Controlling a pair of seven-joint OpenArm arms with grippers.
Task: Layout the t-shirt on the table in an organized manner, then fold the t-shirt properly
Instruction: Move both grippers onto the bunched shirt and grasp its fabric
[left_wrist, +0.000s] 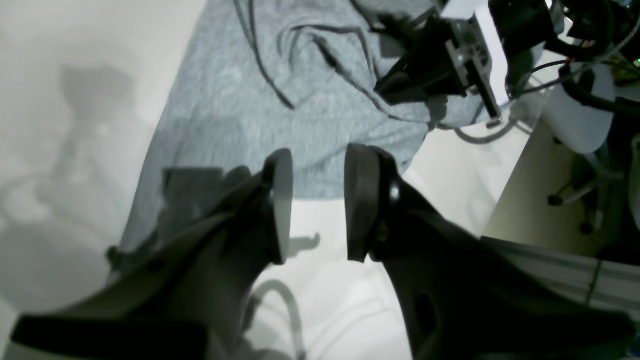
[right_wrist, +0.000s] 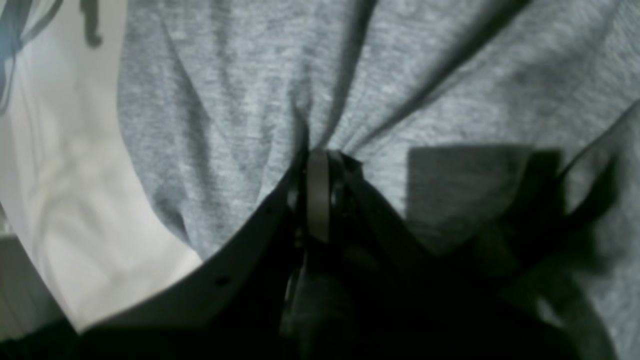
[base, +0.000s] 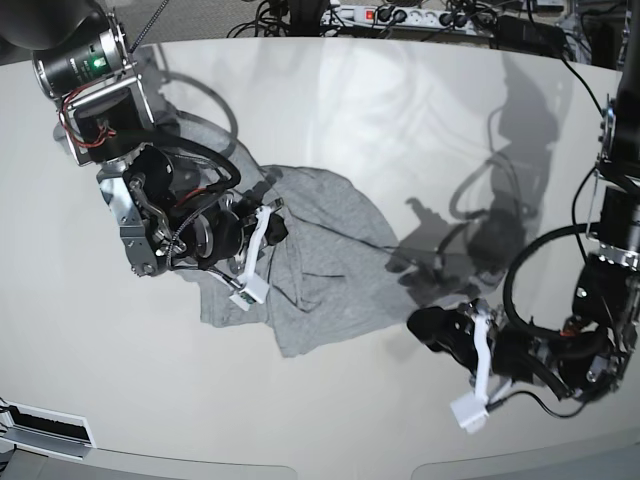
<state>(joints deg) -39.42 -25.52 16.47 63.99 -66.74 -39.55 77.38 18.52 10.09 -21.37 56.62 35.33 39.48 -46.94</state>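
Observation:
The heather-grey t-shirt (base: 320, 260) lies crumpled on the off-white table (base: 400, 120), left of the middle. My right gripper (base: 276, 228) is at the shirt's left part. In the right wrist view that gripper (right_wrist: 318, 159) is shut on a pinch of the t-shirt (right_wrist: 240, 100), and folds fan out from the pinch. My left gripper (base: 420, 325) hovers just off the shirt's right edge. In the left wrist view the left gripper (left_wrist: 318, 165) is open with nothing between its fingers, and the t-shirt (left_wrist: 280, 105) lies just beyond their tips. No lettering shows.
A power strip and cables (base: 400, 15) line the table's far edge. Both arms' cables and white tags hang near the cloth. The table's edge, with floor and a chair base (left_wrist: 575, 200) beyond it, shows at the right of the left wrist view.

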